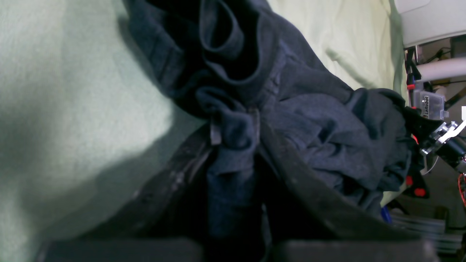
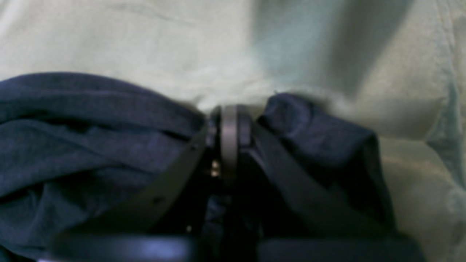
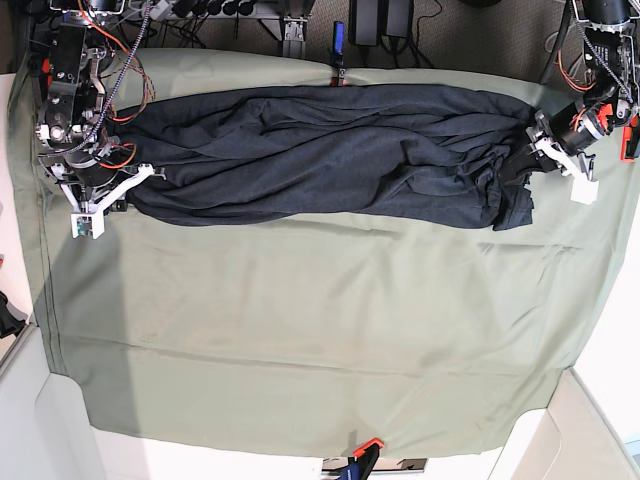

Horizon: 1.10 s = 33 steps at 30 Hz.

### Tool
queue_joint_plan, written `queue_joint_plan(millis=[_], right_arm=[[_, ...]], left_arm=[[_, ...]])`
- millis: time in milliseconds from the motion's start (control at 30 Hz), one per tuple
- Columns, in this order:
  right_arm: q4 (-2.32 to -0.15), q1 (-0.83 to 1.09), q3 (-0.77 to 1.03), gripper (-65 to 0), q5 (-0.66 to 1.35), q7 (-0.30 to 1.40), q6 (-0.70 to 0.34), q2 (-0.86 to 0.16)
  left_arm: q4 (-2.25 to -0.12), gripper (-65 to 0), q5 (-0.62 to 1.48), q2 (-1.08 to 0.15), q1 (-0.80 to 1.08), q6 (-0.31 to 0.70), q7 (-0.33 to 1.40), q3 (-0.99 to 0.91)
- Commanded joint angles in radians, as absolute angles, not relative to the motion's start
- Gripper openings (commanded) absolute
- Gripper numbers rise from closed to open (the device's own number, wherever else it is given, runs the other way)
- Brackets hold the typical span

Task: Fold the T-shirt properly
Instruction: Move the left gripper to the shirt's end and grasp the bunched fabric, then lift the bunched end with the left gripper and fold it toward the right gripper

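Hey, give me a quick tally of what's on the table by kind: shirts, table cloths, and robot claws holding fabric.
T-shirt: 1
Green table cloth: 1
Claws gripping the shirt: 2, the left claw and the right claw
Total: 4

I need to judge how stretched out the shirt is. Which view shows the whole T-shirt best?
The base view: the T-shirt spans the table cloth between both arms. Each wrist view shows only bunched fabric at one end.

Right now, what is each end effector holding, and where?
Both hold the T-shirt: left end effector pinches a bunched fold at one end, right end effector the opposite end.
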<state>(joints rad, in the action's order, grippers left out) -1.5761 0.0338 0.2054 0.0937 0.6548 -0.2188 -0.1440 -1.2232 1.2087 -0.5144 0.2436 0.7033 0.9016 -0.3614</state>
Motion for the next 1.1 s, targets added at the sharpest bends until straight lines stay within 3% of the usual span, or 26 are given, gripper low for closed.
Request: queue_joint_plan(millis=[0, 200, 533, 733, 867, 1067], right_arm=[[-1.589, 0.025, 0.209, -65.0, 0.098, 0.652, -0.225, -0.152], [-1.589, 0.025, 0.209, -65.0, 0.097, 0.652, -0.225, -0.152], [-1.589, 0.025, 0.209, -65.0, 0.098, 0.644, -0.225, -0.152], [-1.589, 0.025, 0.209, -65.0, 0.097, 0.645, -0.224, -0.152], [-1.589, 0.025, 0.209, -65.0, 0.097, 0.644, -0.224, -0.152], [-1.589, 0.025, 0.209, -65.0, 0.098, 0.637, -0.224, -0.152]], left_arm=[[-1.247, -65.0, 1.174, -0.524, 0.247, 0.698, 0.916, -0.379], [-1.38, -65.0, 0.997, -0.525, 0.246, 0.698, 0.807, -0.544], [-1.423, -65.0, 0.689, -0.591, 0.19, 0.698, 0.653, -0.553], [-1.489, -65.0, 0.707, -0.612, 0.183, 0.698, 0.68, -0.553], [-1.694, -65.0, 0.801, -0.581, 0.253, 0.698, 0.763, -0.52], [-1.951, -65.0, 0.739, -0.487, 0.307, 0.675, 0.767, -0.326]])
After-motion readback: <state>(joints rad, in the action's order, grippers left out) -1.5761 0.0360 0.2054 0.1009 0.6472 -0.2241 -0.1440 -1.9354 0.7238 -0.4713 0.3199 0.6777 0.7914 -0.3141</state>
